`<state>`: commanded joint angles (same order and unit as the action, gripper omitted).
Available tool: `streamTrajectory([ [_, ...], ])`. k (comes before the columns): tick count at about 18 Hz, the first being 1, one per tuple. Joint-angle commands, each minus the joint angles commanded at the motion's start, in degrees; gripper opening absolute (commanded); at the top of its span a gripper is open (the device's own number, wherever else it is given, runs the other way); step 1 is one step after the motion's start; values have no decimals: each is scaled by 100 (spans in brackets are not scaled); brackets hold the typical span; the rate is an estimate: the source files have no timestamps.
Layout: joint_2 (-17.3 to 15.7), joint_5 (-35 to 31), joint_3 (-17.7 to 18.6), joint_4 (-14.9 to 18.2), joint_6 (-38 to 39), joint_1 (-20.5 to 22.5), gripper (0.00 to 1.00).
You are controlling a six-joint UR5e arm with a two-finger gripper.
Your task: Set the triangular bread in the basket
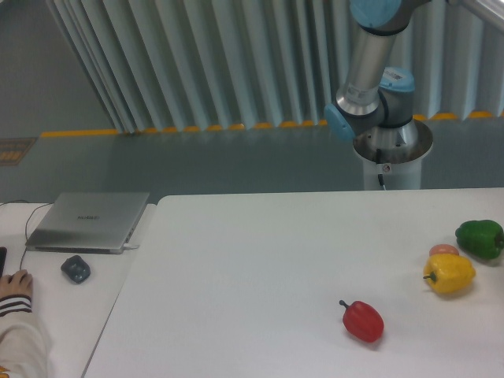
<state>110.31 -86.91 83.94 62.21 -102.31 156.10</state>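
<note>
A person's hand (13,282) with a striped cuff rested at the near left edge, on a side desk. Nearest on the white table (252,268) lay a glossy red pepper (363,320), its dark stem pointing left. Farther right sat a shiny yellow pepper (449,273), lobed and rounded. Just behind it, touching or nearly so, a small pinkish-tan rounded thing (444,250) peeked out; too little of it showed to tell its shape or whether it was the bread. No wedge-shaped bread could be made out with certainty, and no basket showed. Beyond that, near the right edge, lay a smooth dark green pepper (479,238).

On the left desk, a dark rounded mouse (75,268) sat near a closed grey laptop (88,221) with a matte metal lid; a thin cable ran from its left side.

At the far side, behind the table, the arm (370,71) rose from a shiny metal pedestal (391,154), its silver tubes joined by pale blue caps. It ran out of the top of the view, so the gripper was out of sight and its jaws could not be judged. Ribbed grey panels (205,63) lined the back wall above a yellow floor stripe (173,129).
</note>
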Motion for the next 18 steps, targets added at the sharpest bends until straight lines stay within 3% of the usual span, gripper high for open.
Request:
streamTrajectory([
  [4, -124, -335, 61, 282, 96, -352, 100],
  [12, -405, -283, 237, 994, 1370, -1134, 100],
  [18, -493, -265, 299, 1021, 1793, -1477, 100],
])
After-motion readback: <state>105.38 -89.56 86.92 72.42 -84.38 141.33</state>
